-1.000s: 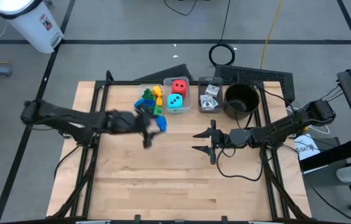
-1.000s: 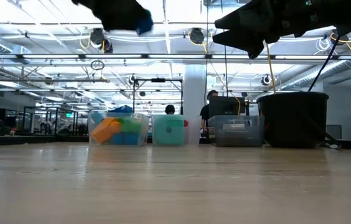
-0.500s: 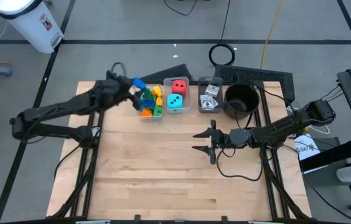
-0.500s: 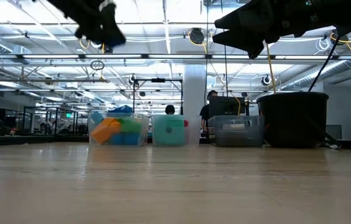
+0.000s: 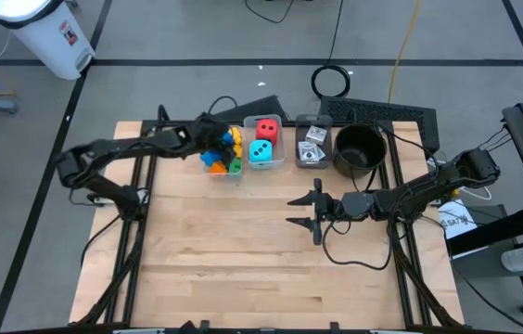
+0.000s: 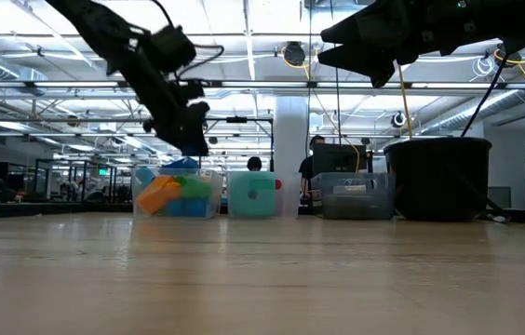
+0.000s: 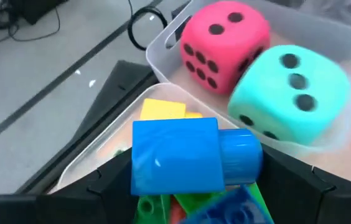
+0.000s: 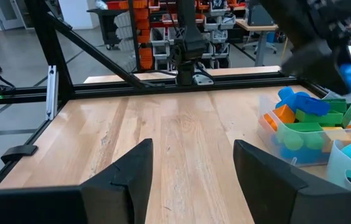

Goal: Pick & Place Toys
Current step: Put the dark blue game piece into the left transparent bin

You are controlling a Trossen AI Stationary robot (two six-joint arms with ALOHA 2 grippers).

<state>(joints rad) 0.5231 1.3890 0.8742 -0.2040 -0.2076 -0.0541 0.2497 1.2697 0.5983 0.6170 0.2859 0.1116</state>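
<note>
My left gripper (image 7: pixel 194 193) is shut on a blue brick (image 7: pixel 175 155), just above the clear bin (image 5: pixel 225 155) that holds several coloured bricks. It also shows as my left gripper (image 6: pixel 186 138) in the low view, over that bin's top. Beside it, a second bin (image 5: pixel 263 141) holds a red die (image 7: pixel 225 38) and a teal die (image 7: pixel 290 93). A third bin (image 5: pixel 312 145) holds small cards. My right gripper (image 5: pixel 300 211) hangs open above the table's middle, with nothing between its fingers. My left gripper pinches the blue brick by two opposite sides (image 7: pixel 139 163) between its two fingers. The fingers slant down from the table's left. The brick is lifted clear above the bricks in the bin, with its round stud (image 7: pixel 241 158) pointing sideways.
A round black pot (image 5: pixel 359 148) stands at the right end of the row of bins at the far edge. Bare wooden tabletop (image 5: pixel 243 250) spreads across the middle and near side. Black frame rails (image 5: pixel 141 204) run along both sides.
My left gripper has carried the blue brick from over the table's middle toward the far edge. It has then swung a little right and down over the bin of bricks, turning as it went. The brick has stayed in the hold.
</note>
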